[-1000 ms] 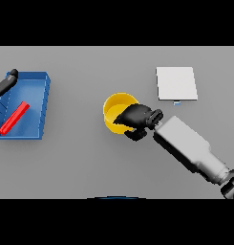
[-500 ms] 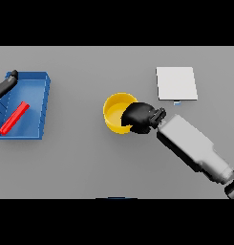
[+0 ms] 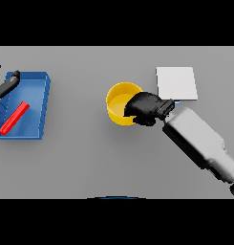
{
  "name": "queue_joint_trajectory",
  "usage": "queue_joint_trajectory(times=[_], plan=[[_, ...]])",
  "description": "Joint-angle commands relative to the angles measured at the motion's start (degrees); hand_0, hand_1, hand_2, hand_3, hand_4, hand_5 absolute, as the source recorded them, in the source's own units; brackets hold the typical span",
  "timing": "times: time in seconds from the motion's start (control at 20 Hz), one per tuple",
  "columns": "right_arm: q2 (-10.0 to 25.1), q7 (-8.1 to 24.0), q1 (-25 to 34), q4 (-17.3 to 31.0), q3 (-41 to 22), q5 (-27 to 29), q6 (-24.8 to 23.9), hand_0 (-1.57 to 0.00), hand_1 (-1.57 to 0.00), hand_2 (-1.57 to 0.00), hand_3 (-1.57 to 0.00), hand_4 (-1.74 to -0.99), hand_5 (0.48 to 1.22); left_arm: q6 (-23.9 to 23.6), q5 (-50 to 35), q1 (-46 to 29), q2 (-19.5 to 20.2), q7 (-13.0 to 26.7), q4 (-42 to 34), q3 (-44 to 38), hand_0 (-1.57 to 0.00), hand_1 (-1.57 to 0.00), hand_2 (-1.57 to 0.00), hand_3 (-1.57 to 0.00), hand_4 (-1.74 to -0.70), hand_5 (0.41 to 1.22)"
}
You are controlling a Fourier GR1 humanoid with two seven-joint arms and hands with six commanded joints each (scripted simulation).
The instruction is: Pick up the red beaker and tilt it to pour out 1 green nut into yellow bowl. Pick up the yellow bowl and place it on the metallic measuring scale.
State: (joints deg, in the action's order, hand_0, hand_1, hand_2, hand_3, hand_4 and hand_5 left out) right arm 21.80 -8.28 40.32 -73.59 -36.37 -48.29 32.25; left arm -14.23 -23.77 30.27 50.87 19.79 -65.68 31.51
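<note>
The yellow bowl (image 3: 119, 99) sits near the middle of the table. My right hand (image 3: 146, 108) is curled over its right rim, fingers wrapped on the bowl's edge. I cannot see what lies inside the bowl. To the right and slightly farther back lies the pale square measuring scale (image 3: 176, 83). A red beaker (image 3: 14, 117) lies on its side inside the blue tray (image 3: 38, 102) at the far left. My left hand (image 3: 5, 86) shows at the left edge, over the tray's far corner, away from the beaker.
The blue tray takes up the left side of the table. A short gap separates the bowl from the scale's left edge.
The right hand and the yellow bowl have shifted slightly right and toward the scale. The left hand and red beaker have not moved.
</note>
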Motion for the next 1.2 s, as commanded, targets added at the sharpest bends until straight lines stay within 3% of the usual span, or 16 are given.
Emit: queue_joint_trajectory(times=[0.0, 0.3, 0.5, 0.55, 0.75, 0.85, 1.15], plan=[[0.95, -0.17, -0.23, -1.43, 0.61, 0.31, 0.53, -1.56, -1.56, -1.43, -1.23, -1.737, 1.218, -0.09, 0.06, -0.32, 0.29, -0.24, -0.02, -0.08, 0.0, 0.0, 0.0, 0.0, -0.72, 0.692], [4.8, 1.4, -1.04, -4.32, 4.27, 0.53, -0.3, -1.56, -1.57, -1.51, -1.16, -1.74, 1.22, -0.31, 0.38, -0.02, 0.72, 0.11, -0.56, -0.04, 0.0, 0.0, 0.0, 0.0, -0.72, 0.686], [7.01, 0.78, 0.8, -1.19, 6.45, -0.06, -2.67, -1.57, -1.57, -1.52, -1.15, -1.741, 1.22, -0.26, -0.02, 0.07, 1.15, 0.47, -1.08, -0.42, 0.0, 0.0, 0.0, 0.0, -0.73, 0.704], [7.57, -0.53, 1.31, 0.09, 6.96, -0.09, -3.72, -1.57, -1.57, -1.53, -1.15, -1.741, 1.221, -0.13, -0.07, -0.13, 1.63, 0.4, -1.43, -0.49, 0.0, 0.0, 0.0, 0.0, -0.73, 0.71], [7.88, 0.26, 2.19, 5.57, 9.16, -0.12, -6.73, -1.57, -1.57, -1.53, -1.15, -1.741, 1.221, -0.12, -0.31, -0.21, 2.09, 1.88, -2.09, -0.46, 0.0, 0.0, 0.0, 0.0, -0.73, 0.72], [8.54, -1.02, 2.52, 8.68, 9.91, -0.43, -9.14, -1.57, -1.57, -1.54, -1.14, -1.741, 1.221, -0.53, -0.7, -0.7, 1.86, 2.12, -2.4, -0.58, 0.0, 0.0, 0.0, 0.0, -0.73, 0.727], [8.05, -2.28, 4.44, 20.46, 11.95, -2.91, -15.1, -1.57, -1.57, -1.52, -1.16, -1.741, 1.221, -1.08, -0.33, -1.49, 2.54, 3.07, -4.32, 0.03, 0.0, 0.0, 0.0, 0.0, -0.72, 0.732]])
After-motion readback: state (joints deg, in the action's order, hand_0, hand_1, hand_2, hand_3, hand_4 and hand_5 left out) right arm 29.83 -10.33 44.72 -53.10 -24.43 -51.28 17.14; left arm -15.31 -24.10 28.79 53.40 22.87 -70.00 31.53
